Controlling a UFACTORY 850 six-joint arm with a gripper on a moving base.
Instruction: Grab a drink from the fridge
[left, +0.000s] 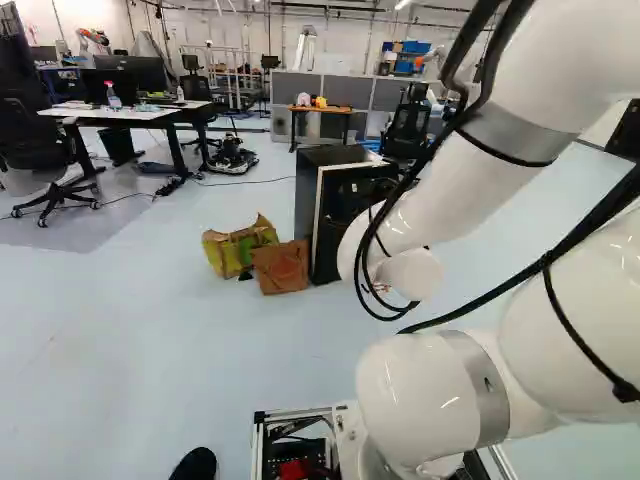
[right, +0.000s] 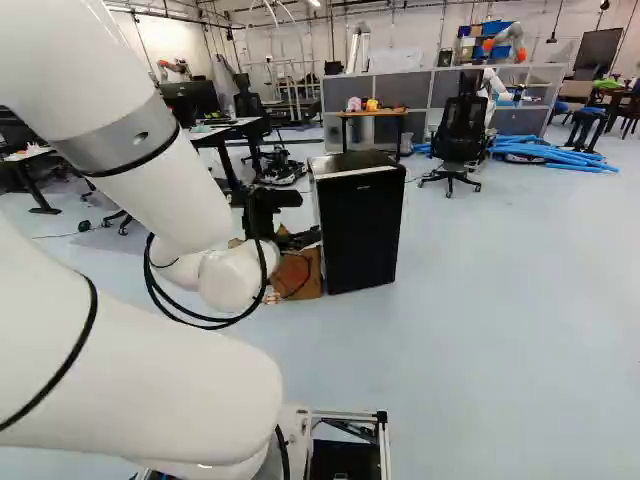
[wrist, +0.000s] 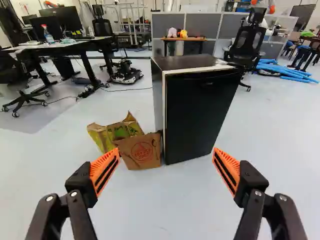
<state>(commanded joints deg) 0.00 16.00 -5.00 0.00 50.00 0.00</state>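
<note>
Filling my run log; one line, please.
tool: open, empty | fridge: closed, ahead | paper bags: beside fridge | drink: not visible

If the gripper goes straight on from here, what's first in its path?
Probably the black fridge, near its door edge beside the brown bag. Depth's unclear, so the gripper might brush the bag first.
</note>
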